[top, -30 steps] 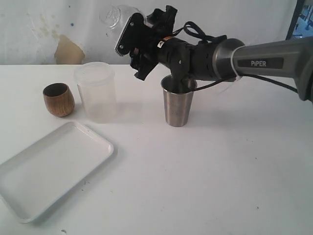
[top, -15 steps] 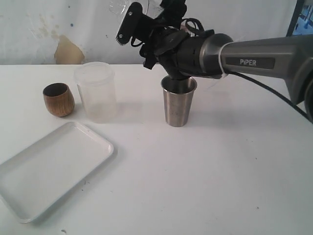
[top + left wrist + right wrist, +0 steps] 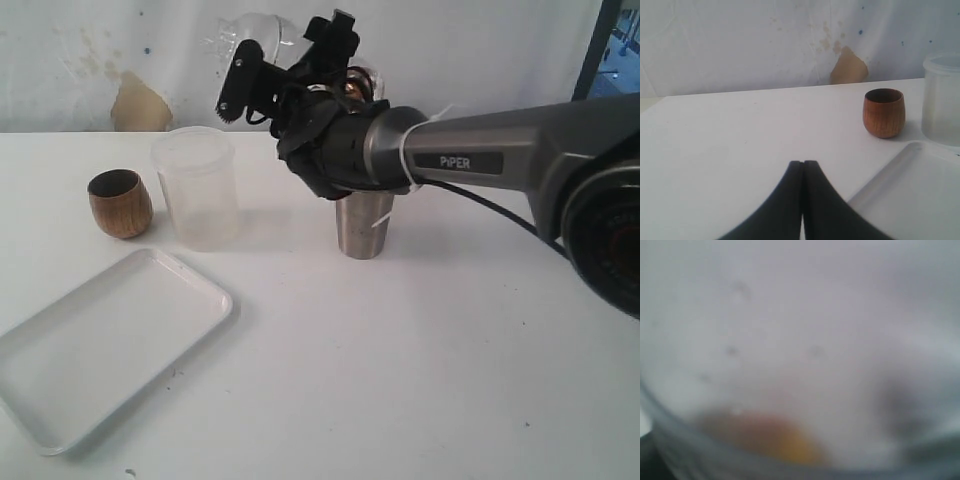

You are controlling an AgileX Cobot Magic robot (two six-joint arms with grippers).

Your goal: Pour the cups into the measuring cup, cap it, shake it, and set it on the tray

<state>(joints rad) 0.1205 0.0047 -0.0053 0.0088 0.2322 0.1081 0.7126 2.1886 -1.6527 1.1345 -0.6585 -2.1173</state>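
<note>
the measuring cup (image 3: 250, 28) is up in the air at the far side of the table (image 3: 450, 350), tilted, above and to the left of the steel tumbler (image 3: 365, 225). the right gripper (image 3: 283, 58) grasps it, jaws spread wide around its clear wall; from the wrist it is only a blur. the tumbler stands upright just behind that arm. to its left stands a frosted plastic container (image 3: 197, 187), and further left the small wooden cup (image 3: 120, 203), upright, apart from it. the white tray (image 3: 100, 350) lies near, on the left, bare. the left gripper (image 3: 802, 167) is clenched on nothing, low over the table, near the tray's edge.
</note>
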